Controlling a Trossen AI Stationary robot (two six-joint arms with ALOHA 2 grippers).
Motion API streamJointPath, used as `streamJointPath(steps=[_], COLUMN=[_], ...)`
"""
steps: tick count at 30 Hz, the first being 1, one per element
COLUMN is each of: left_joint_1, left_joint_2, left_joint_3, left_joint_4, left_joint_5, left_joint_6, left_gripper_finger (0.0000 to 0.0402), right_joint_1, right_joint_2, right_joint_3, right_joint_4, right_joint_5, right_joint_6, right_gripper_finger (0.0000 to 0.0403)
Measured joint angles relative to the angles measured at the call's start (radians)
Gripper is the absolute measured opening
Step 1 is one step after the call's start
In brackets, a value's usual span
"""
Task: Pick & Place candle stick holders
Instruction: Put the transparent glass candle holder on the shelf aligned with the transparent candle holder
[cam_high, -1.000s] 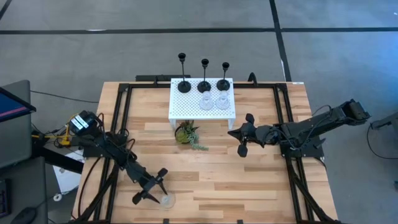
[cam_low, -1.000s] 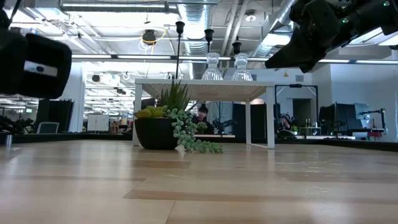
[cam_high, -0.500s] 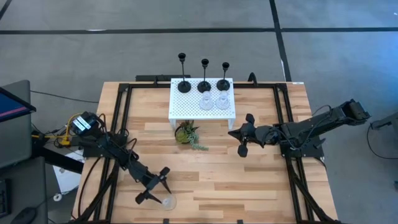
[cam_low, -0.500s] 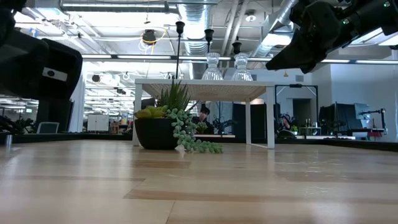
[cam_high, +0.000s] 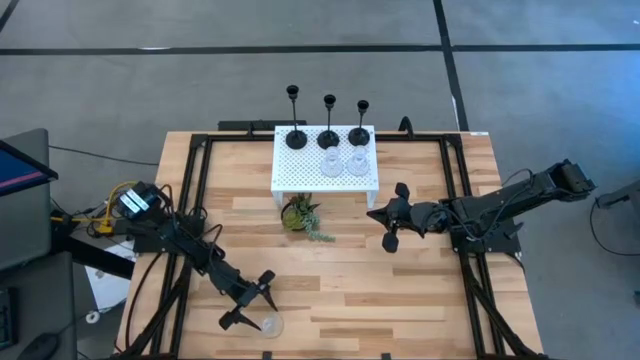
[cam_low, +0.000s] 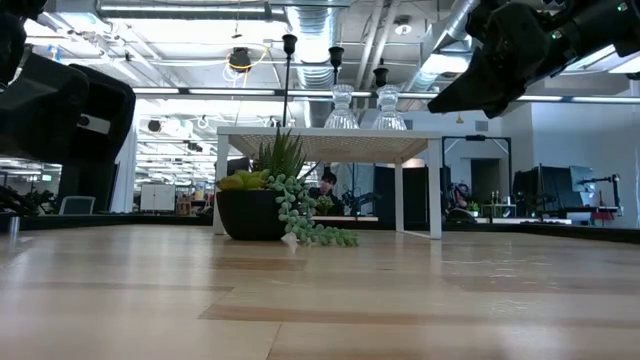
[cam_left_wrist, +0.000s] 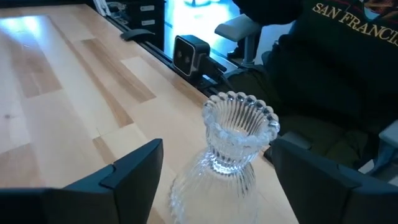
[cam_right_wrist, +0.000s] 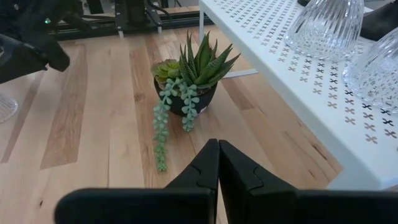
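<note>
One clear glass candle stick holder stands on its base by the table's near edge, left of the middle. My left gripper is open right beside it. In the left wrist view the glass holder stands between the two spread fingers, apart from both. Three black holders and two more glass ones stand on the white perforated stand at the far side. My right gripper is shut and empty above the table, right of the stand.
A small green potted plant stands on the table just in front of the white stand. Black frame rails run along both table sides. A person in a dark lettered top sits beyond the near edge, behind a small camera.
My left gripper, still open, has crept a little toward the table's right and the glass holder by the near edge. The right arm has kept still.
</note>
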Motion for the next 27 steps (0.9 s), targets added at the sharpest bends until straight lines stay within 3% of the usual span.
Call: streamJointPath(steps=[6, 11, 27], left_joint_1=[0.003, 0.003, 0.017], left_joint_2=[0.103, 0.09, 0.067], left_joint_3=[0.07, 0.076, 0.076], left_joint_4=[-0.003, 0.005, 0.005], left_joint_5=[0.022, 0.022, 0.013], left_joint_6=[0.031, 0.036, 0.021], left_gripper_finger=[0.0299, 0.0282, 0.0145], right_joint_1=[0.0, 0.001, 0.001], right_joint_2=[0.0, 0.0, 0.0], right_joint_3=[0.0, 0.0, 0.0], right_joint_4=[-0.011, -0.017, -0.029], right_joint_5=[0.0, 0.0, 0.0], right_joint_6=[0.0, 0.0, 0.0], right_gripper_finger=[0.0, 0.0, 0.0])
